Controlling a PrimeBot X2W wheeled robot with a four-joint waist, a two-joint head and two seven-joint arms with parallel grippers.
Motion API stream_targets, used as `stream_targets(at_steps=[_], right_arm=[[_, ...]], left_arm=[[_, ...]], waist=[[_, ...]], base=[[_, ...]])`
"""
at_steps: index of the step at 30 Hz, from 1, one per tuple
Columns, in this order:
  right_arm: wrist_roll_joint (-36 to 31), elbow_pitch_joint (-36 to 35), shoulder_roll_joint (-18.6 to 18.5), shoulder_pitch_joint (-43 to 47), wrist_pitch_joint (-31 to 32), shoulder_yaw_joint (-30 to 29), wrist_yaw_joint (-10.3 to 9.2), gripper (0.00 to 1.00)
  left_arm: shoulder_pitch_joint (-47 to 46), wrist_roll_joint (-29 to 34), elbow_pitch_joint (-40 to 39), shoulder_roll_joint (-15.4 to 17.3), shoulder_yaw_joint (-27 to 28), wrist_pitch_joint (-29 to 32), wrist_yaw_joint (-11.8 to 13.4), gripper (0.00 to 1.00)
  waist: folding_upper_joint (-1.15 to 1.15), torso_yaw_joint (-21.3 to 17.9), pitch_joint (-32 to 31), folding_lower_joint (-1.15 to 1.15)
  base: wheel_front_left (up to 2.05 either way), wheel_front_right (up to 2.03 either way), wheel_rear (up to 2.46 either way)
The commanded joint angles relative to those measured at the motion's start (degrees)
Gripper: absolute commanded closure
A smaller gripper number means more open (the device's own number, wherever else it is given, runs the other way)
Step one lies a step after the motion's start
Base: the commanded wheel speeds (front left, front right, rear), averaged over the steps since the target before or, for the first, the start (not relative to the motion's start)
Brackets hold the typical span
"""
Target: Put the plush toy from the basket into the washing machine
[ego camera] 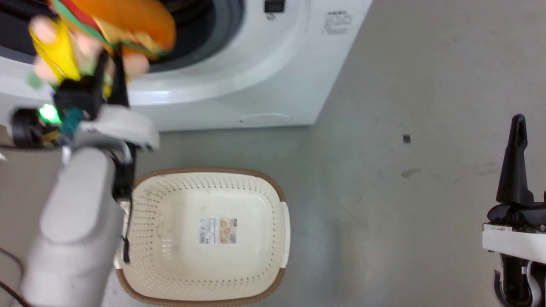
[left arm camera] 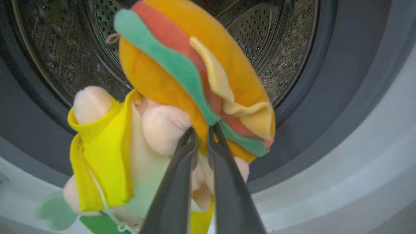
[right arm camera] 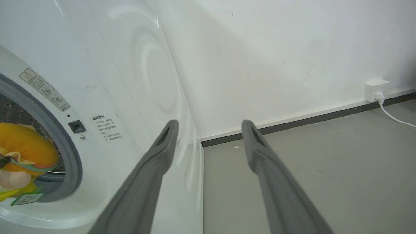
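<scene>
**A:** What is the left gripper (left arm camera: pixel 201 130) doing?

**B:** Its two dark fingers are drawn close together and pinch the plush toy (left arm camera: pixel 182 68) at the seam where the pale pink figure meets the orange bun. A thin slit shows between the fingers lower down.

**A:** And where is the toy, taken from the washing machine (ego camera: pixel 239 81)?

**B:** Right at its round opening. In the left wrist view the bun, with its green, red and yellow layers, hangs in front of the shiny steel drum (left arm camera: pixel 282 39). The figure in yellow sits lower, over the grey rubber ring (left arm camera: pixel 341 97). In the right wrist view the bun lies inside that ring's outline. How far in it reaches, I cannot tell.

**A:** The basket (ego camera: pixel 204 172)?

**B:** It is on the grey floor (ego camera: pixel 405 221) just in front of the machine, well below the toy. The paper label (ego camera: pixel 218 230) on its bottom is in plain sight.

**A:** The right gripper (right arm camera: pixel 209 127)?

**B:** It is off to the machine's right side and well apart from the opening. Its fingers are spread wide, with wall and floor seen between them. Further right of the machine, a white socket (right arm camera: pixel 376 91) sits low on the wall.
</scene>
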Motion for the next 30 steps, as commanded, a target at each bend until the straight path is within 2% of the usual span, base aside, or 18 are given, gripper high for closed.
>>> stream_targets(at_steps=[1, 10, 16, 22, 30], right_arm=[[0.9, -0.2, 0.0, -1.1, -0.2, 0.0, -0.04, 0.0], [2.8, -0.9, 0.0, -5.3, -0.2, 0.5, -0.04, 0.0], [3.9, -0.9, 0.0, -7.6, -0.2, 0.7, -0.04, 0.0], [4.7, -1.0, 0.0, -8.6, -0.2, 0.9, -0.04, 0.0], [4.7, -1.2, 0.0, -9.1, -0.2, 0.8, -0.04, 0.0]], left_arm=[[-3.2, 0.4, 0.7, 0.8, 0.7, -0.3, -0.2, 1.0], [-20.5, -0.4, 10.2, 4.8, 3.3, 0.6, -1.9, 1.0], [-32.7, 0.2, 18.1, 7.8, 3.8, 2.7, -1.8, 1.0], [-42.5, 0.0, 25.8, 9.0, 4.1, 4.0, -1.6, 1.0], [-48.8, 0.3, 32.8, 8.9, 3.2, 3.0, -1.5, 1.0]], waist=[[0.0, -2.9, 4.3, 0.0], [0.0, -6.2, 12.5, 0.0], [0.0, -8.4, 17.1, 0.0], [0.0, -9.8, 20.1, 0.0], [0.0, -9.9, 21.4, 0.0]], base=[[0.0, 0.0, 0.0], [0.0, 0.0, 0.0], [0.0, 0.0, 0.0], [0.0, 0.0, 0.0], [0.0, 0.0, 0.0]])
